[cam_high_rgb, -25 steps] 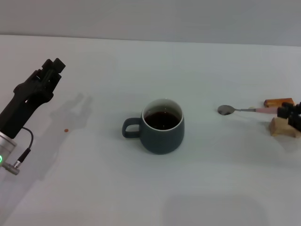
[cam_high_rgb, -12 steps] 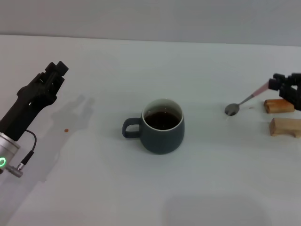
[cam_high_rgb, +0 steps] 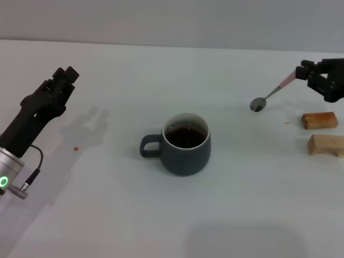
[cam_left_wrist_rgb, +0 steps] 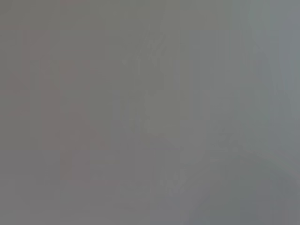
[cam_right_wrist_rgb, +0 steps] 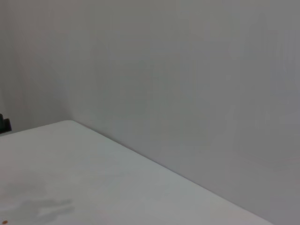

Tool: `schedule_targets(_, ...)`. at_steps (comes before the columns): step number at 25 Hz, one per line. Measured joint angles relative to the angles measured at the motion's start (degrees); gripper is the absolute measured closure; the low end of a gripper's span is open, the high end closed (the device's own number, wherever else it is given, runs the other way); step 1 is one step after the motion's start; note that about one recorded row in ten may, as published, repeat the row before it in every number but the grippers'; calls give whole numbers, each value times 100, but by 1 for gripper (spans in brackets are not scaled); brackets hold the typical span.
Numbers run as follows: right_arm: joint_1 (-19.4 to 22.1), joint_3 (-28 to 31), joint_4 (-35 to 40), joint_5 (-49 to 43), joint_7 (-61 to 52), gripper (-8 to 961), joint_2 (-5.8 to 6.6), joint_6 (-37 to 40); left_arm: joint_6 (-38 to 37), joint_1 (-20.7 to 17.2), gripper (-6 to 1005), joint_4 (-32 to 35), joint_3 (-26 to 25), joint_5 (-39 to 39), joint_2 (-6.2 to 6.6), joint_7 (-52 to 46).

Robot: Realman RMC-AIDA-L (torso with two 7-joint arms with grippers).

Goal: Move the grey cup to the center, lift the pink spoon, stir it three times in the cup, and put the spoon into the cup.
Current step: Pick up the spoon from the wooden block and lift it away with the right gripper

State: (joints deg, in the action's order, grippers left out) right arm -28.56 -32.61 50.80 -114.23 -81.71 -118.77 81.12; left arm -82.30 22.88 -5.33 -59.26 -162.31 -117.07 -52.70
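A dark slate-grey cup is showing a pale inner wall and dark brown liquid. The pink spoon is showing a silver bowl and a pale pink handle. Both hands, left and right, are appearing black. Two wooden blocks are looking tan and orange-brown. The surface is appearing plain white, carrying one tiny reddish speck.

White table, grey cup at centre, two wooden blocks at right edge
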Motion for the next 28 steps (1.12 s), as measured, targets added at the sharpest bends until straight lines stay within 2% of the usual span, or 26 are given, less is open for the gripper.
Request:
schedule_targets(17, -618, -99, 556, 32, -636, 867, 39, 15, -139, -29, 684, -90, -307, 6, -50, 161)
schedule_targets(26, -1002, -180, 1212, 46, -1376, 867, 40, 451, -173, -38, 684, -135, -256, -26, -53, 121)
schedule_targets(28, -1074, -300, 1390, 46, -1690, 867, 73, 562, -173, -39, 684, -135, -250, -31, -53, 122)
